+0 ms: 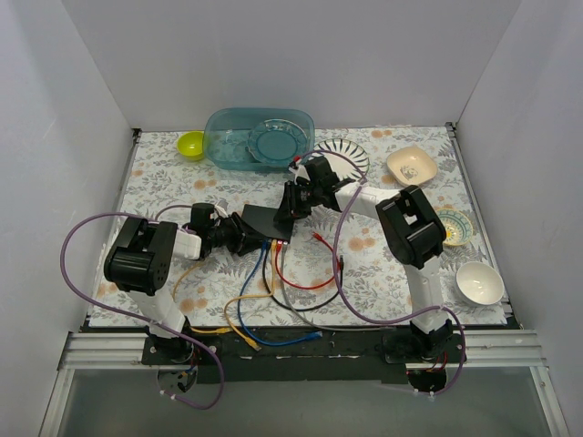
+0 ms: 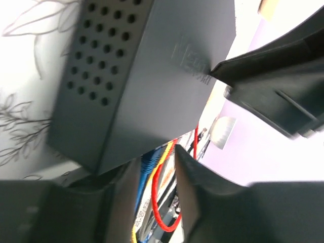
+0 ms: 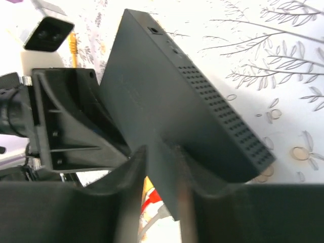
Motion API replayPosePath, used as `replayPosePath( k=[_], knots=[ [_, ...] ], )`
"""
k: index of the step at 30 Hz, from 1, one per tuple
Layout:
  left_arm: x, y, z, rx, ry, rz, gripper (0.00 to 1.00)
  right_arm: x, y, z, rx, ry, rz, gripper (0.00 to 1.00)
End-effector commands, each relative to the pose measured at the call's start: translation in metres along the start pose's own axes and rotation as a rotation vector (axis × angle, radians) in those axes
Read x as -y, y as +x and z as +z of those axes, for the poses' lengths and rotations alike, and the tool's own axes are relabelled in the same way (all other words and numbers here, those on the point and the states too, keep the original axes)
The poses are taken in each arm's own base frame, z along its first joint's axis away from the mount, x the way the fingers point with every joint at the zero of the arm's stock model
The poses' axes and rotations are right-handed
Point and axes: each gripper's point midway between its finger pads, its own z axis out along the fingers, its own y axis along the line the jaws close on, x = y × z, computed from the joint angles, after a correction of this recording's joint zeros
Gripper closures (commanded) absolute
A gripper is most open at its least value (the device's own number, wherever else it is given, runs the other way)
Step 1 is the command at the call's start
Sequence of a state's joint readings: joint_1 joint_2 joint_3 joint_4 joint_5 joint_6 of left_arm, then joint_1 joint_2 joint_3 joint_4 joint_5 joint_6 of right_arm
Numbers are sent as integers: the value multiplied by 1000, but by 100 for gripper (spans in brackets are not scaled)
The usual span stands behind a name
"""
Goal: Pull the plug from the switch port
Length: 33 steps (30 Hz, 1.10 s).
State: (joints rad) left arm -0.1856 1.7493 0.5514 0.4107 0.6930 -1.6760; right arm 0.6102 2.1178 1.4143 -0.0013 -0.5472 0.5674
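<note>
Switch [image 1: 270, 223] sits mid-tabletop [image 1: 392, 273] between my two arms; it looks tipped up on one side rather than flat; cables [image 2: 156, 200] (red, yellow, blue) leave its near edge and trail toward my bases.

Left jaws: spread, with a clear gap between the left fingers [image 2: 202, 190]; I see nothing clamped across that gap; the cables run through it and look loose; the fingertips sit right at the switch's lower edge, with its perforated side up and left of them in the left wrist view; in the right wrist view, one left finger lies along the switch's broad face, touching it.

Right jaws: partly parted, astride a corner of the switch; of the right fingers [image 3: 132, 187], one is on the broad-face side and the other on the perforated side; both look hard up against it, no gap visible; can't tell whether that's a pinch or bare contact, since it's too dark and blurred there; in the left wrist view, a right fingertip touches the switch's edge just beside the embossed logo.

Plug: can't make out which one is seated; the sockets are hidden behind fingers and cables.

Teal tub [image 1: 260, 137] is at the far edge, well apart from the switch.
</note>
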Motion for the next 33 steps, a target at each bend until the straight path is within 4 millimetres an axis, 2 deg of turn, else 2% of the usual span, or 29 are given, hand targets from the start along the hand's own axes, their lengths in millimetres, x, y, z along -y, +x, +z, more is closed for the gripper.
replayPosePath(
  k=[1,2,3,8,10,16,26,28,33],
  knots=[
    [-31,4,1,15,-125,-53,60,37,30,15,-93,106,66,74],
    [-30,3,0,19,-123,-49,59,40,33,17,-103,109,78,82],
    [-29,1,-2,30,-123,-50,58,44,37,19,-117,113,91,84],
    [-34,-3,-4,42,-126,-60,55,49,44,22,-130,115,114,92],
    [-36,-2,-3,33,-122,-62,57,49,44,23,-130,117,116,92],
    [-46,3,4,0,-116,-82,70,52,42,22,-132,129,116,94],
    [-51,-2,12,-5,-116,-112,69,54,42,22,-133,132,122,96],
    [-52,-3,13,-4,-121,-116,71,54,43,22,-135,134,123,96],
    [-53,-6,15,-1,-127,-112,87,56,47,20,-139,137,125,96]
  ],
)
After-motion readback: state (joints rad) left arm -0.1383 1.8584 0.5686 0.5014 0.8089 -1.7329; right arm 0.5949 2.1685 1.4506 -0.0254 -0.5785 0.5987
